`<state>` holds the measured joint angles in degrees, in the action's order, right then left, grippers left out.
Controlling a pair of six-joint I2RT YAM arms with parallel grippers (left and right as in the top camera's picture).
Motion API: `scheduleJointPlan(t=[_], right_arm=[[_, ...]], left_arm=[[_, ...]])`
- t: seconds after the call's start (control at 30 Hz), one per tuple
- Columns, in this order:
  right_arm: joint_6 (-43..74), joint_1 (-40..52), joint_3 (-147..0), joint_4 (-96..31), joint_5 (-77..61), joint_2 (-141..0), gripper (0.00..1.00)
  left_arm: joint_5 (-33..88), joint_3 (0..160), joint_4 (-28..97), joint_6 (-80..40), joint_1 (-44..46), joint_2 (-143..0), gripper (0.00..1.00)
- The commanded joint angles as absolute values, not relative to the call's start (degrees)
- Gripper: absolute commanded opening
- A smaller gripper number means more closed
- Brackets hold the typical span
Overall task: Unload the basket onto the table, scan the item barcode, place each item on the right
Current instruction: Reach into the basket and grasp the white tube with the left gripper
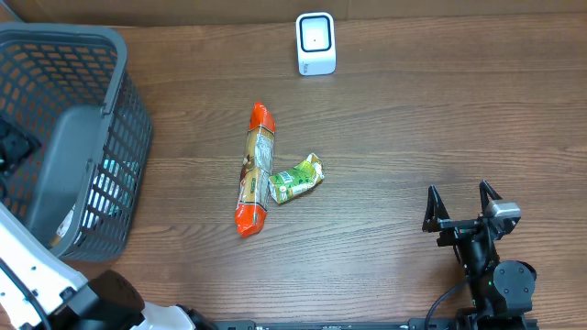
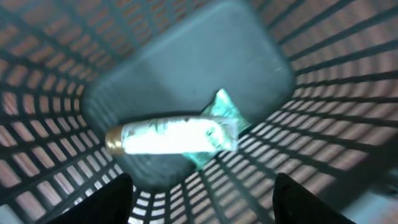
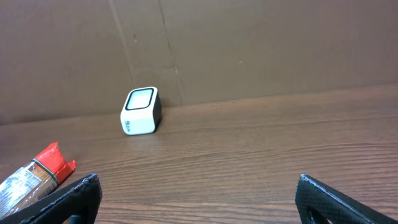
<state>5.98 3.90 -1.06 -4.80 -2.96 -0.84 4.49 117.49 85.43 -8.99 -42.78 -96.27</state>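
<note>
Hanging inside the grey mesh basket [image 1: 87, 41] at the table's [image 1: 413, 110] left edge, the left gripper [image 2: 202, 190] has its jaws spread fairly wide with nothing between them. Its dark fingers [image 2: 115, 202] sit at the bottom of the left wrist view. Below it a pale packet [image 2: 171, 138] lies flat on the basket floor, gold cap at one end, a separate green packet under the other, and basket walls ring it on all sides. That view is blurred and the print is unreadable. Mid-table, a long orange-ended packet [image 1: 255, 170] lies lengthwise, pointing away from the robot. A green packet [image 1: 297, 178] is tilted and touches its right side. Both labels are printed, but the lettering is too small to read. The white scanner [image 1: 315, 43] stands upright at the far edge, just in front of the cardboard wall [image 3: 249, 43], window facing the robot. There is a small dark mark low on its front, not legible. The right gripper [image 1: 459, 194] is at the near right, jaws at full spread and empty, well apart from both packets and the scanner, with only bare wood-grain tabletop between.
</note>
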Motion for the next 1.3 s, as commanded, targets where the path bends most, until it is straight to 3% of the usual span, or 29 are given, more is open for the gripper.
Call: scheduleJointPlan(t=[0.0, 0.33, 0.4, 0.53, 0.63, 1.27], right_arm=[[6.1, 4.3, -0.4, -4.6, -2.6, -0.2, 1.00], [6.1, 4.3, -0.4, -4.5, -2.6, -0.2, 1.00], [6.2, 4.3, -0.4, -4.6, -2.6, -0.2, 1.00], [6.2, 4.3, -0.4, -4.5, -2.6, -0.2, 1.00], [6.2, 4.3, -0.4, -4.5, -2.6, -0.2, 1.00], [6.1, 4.3, -0.4, -4.5, -2.6, -0.2, 1.00]], left_arm=[[1.5, 109.3, 82.5, -7.2, -42.5, -96.0, 0.64], [-0.6, 94.4, 72.2, 5.4, -42.5, -96.0, 0.63], [-0.5, 91.9, 70.1, 9.5, -42.5, -96.0, 0.67], [-0.4, 86.1, 66.9, 18.7, -42.5, -96.3, 0.85], [-0.4, 82.4, 65.3, 24.1, -42.5, -96.3, 0.88], [-2.3, 67.1, 44.1, 34.3, -42.5, -96.3, 0.68]])
